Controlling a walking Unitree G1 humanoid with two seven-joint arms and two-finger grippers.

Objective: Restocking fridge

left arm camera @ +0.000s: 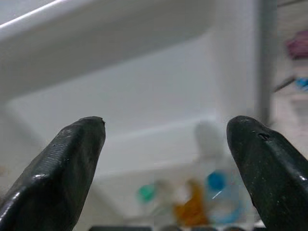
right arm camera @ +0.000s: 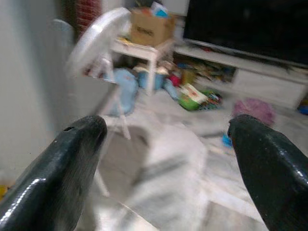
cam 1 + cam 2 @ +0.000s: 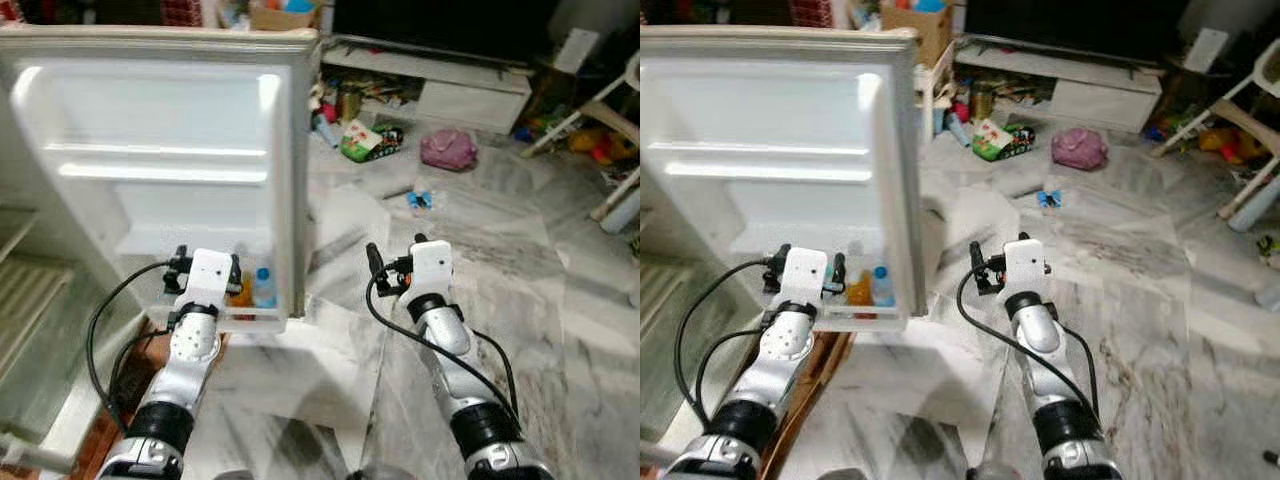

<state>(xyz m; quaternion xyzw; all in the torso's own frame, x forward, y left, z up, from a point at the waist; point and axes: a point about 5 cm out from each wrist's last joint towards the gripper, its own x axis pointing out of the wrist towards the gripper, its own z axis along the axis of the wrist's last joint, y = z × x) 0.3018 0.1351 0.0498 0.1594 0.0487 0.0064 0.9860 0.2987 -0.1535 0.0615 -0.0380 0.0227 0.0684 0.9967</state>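
Two silver arms reach forward over a grey-veined marble floor [image 3: 480, 240], beside a white open fridge door [image 3: 150, 140] that swings out on the robot's left. The left gripper [image 1: 166, 130] hovers just in front of the door's lowest white shelf [image 3: 262, 322], its two long black fingers [image 1: 62, 168] spread wide with nothing between them. In that shelf stand a clear bottle with a blue cap [image 3: 264, 288] and an orange bottle [image 3: 243, 292] side by side; the left wrist view adds a blurred teal cap [image 1: 146, 193] next to them. The right gripper [image 2: 166, 130] is held above bare floor, well apart from the door, fingers likewise spread and holding nothing. Farther off lie a green and white carton [image 3: 362, 140], a pink cloth bundle [image 3: 448, 150] and a small blue item [image 3: 420, 200], near a low white TV stand [image 3: 440, 85]. A brown cardboard box [image 2: 151, 28] sits on a small white table [image 2: 144, 50]
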